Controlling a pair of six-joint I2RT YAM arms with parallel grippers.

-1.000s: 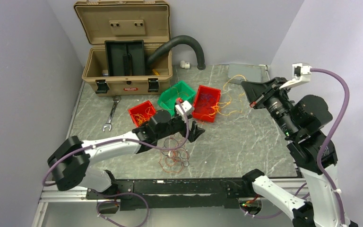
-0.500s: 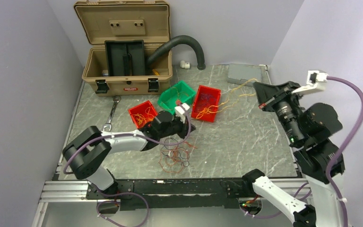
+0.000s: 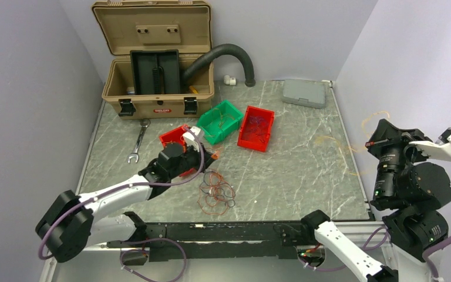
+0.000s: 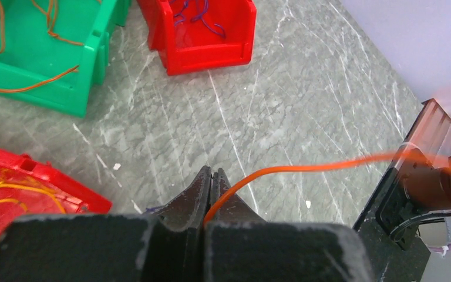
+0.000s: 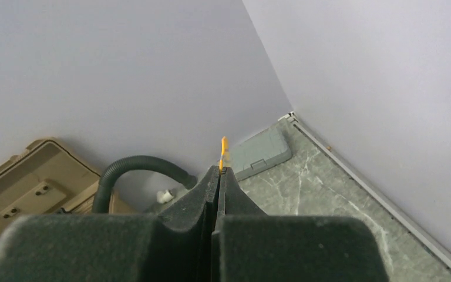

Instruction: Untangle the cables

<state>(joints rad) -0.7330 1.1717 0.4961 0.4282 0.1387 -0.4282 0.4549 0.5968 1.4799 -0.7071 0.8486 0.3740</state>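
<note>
While viewing from above, locate the left claw [image 3: 210, 156] low over the grey marbled surface [image 3: 293, 176], just beside the nearest red bin [image 3: 173, 136]. Closed tight, clamped on one orange strand [image 4: 305, 167]; in the left wrist view, trace it from between the tips out to the right, blurred at its far end.

Locate the right claw [image 3: 372, 142] raised near the right edge of the surface, well apart from the left. Likewise pressed together, pinching a thin yellow-orange strand [image 5: 223, 147], with a short end standing above the tips in the right wrist view. From above, note faint loops of it hanging to the left of the claw.

Find the tangle of cables [image 3: 214, 194], mostly red-orange loops, lying on the surface just below the left claw in the top view.

Further strands:
- yellow, in the nearest red bin;
- orange, in the green bin [image 3: 220, 120];
- purple, in the far red bin [image 3: 256, 127].

Behind the bins: open tan toolbox [image 3: 155, 59] and black corrugated hose [image 3: 229, 56]. Left of the bins: wrench [image 3: 138, 141]. At the far right corner: grey case [image 3: 304, 93].
</note>
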